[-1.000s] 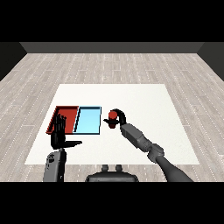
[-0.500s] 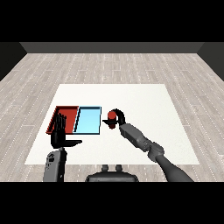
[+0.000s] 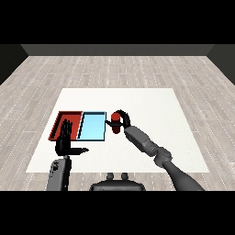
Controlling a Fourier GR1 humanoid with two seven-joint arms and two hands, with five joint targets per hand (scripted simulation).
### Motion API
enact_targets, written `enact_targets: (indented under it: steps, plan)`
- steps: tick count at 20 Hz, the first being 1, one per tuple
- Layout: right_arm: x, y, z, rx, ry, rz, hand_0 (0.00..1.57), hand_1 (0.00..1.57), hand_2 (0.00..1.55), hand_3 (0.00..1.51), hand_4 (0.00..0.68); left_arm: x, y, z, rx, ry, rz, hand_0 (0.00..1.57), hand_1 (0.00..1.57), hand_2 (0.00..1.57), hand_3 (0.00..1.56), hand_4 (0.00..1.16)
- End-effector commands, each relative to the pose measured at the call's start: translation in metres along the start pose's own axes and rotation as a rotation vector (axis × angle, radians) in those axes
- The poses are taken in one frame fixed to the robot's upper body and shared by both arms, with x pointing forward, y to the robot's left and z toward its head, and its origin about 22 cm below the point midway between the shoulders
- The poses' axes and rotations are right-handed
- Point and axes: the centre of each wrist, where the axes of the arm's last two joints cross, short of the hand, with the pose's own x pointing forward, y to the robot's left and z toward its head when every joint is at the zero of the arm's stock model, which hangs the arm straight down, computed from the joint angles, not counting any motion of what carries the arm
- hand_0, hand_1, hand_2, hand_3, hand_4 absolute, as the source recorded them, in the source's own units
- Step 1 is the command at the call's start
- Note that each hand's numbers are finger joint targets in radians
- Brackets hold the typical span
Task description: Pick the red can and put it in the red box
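While my right forearm is reaching in from the lower right across the tabletop [image 3: 151,103], my right hand [image 3: 123,120] is curling its fingers round the red can [image 3: 116,123], thumb on the side facing the trays. The can is standing upright, just beside the right edge of the blue tray [image 3: 92,126], outside it; whether its base is touching the tabletop I cannot tell.

My left hand [image 3: 65,137] is hovering at the near left, fingers straight and pointing away from me, thumb sticking out to the right, holding nothing. It is overlapping the near edge of the red tray [image 3: 66,117], and my left forearm is coming up from the lower left corner below it.

The two trays are lying side by side and touching, red on the left, blue on the right. So the blue tray is sitting between the can and the red tray. To the right of my right arm and beyond the trays, the tabletop is lying open and white out to its edges. The strip near me, between my two arms, is also bare.
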Motion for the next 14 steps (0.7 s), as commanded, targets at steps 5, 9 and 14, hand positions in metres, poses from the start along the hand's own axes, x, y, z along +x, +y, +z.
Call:
enact_targets:
  steps: [5,9,14]
  plan:
    - [0.004,-0.016,0.016,0.032,-0.113,0.002,1.52,1.52,1.46,1.38,0.564,-0.001,-0.027,-0.009,-0.064,0.003,-0.005,0.00,0.00,0.00,0.00,0.00]
    - [0.029,-0.049,0.009,0.010,-0.191,0.022,1.53,1.53,1.46,1.39,0.580,0.012,-0.048,-0.011,-0.121,0.074,0.060,0.00,0.00,0.00,0.00,0.00]
    - [0.038,-0.068,0.037,-0.027,-0.241,0.020,1.51,1.51,1.47,1.41,0.570,0.034,-0.079,-0.022,-0.188,0.119,0.082,0.00,0.00,0.00,0.00,0.00]
